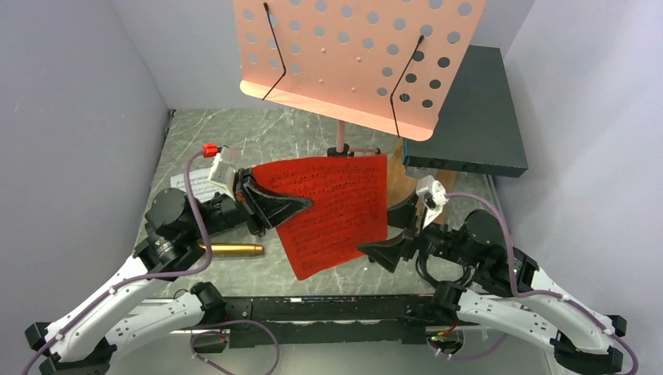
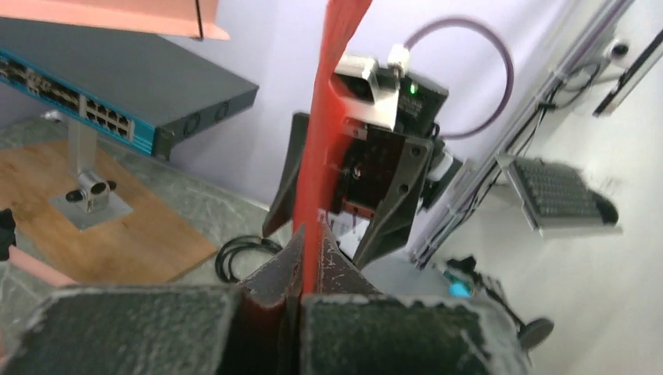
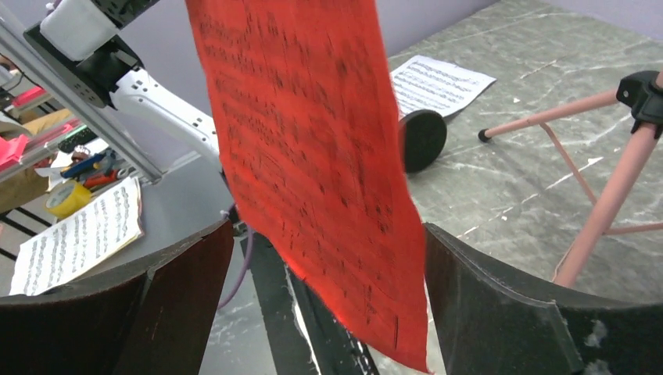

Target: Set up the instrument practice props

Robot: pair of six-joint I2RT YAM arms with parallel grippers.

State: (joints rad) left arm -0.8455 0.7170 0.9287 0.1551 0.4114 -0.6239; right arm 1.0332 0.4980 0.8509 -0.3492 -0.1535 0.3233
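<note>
Pinching the red sheet (image 1: 336,211), left gripper (image 1: 303,205); right gripper (image 1: 369,251) spread wide

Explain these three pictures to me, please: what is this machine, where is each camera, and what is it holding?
Two robot arms are bolted to the near edge of a table. The wide picture looks down from above and behind them; the other two come from a camera on each wrist. The left gripper is shut on a red music sheet, holding it up. The right gripper is open, its fingers either side of the sheet. A pink music stand rises at the back, beside a teal box. On the table are a gold microphone, a white sheet and a small black mic stand.
</note>
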